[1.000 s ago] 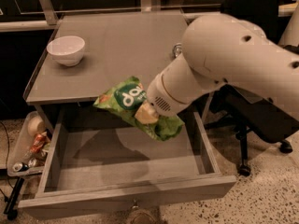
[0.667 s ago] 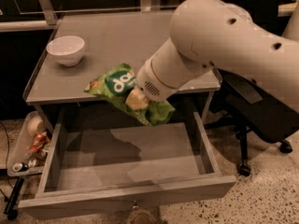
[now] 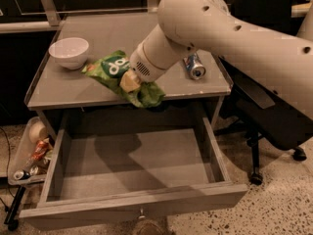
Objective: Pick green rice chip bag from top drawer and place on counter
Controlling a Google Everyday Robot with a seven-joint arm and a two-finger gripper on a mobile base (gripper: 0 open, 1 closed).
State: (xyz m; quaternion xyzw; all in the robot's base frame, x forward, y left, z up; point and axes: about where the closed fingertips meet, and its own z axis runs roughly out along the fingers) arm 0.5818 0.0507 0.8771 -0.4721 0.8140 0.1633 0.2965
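Note:
The green rice chip bag [image 3: 116,72] hangs in my gripper [image 3: 131,81], just above the front part of the counter [image 3: 73,89]. The gripper is shut on the bag's middle, and its fingers are mostly hidden behind the white wrist and the bag. The bag's lower end [image 3: 146,94] droops over the counter's front edge. The top drawer [image 3: 132,207] stands pulled open below, and its inside shows nothing in it.
A white bowl [image 3: 69,52] sits at the counter's left. A blue-silver can [image 3: 194,65] lies on the right side, beside my arm [image 3: 234,38]. A bin of trash [image 3: 32,153] stands on the floor at the left. An office chair [image 3: 274,126] is at the right.
My gripper has carried the bag up and away from the drawer, to above the counter's front. The can has come into view behind the arm.

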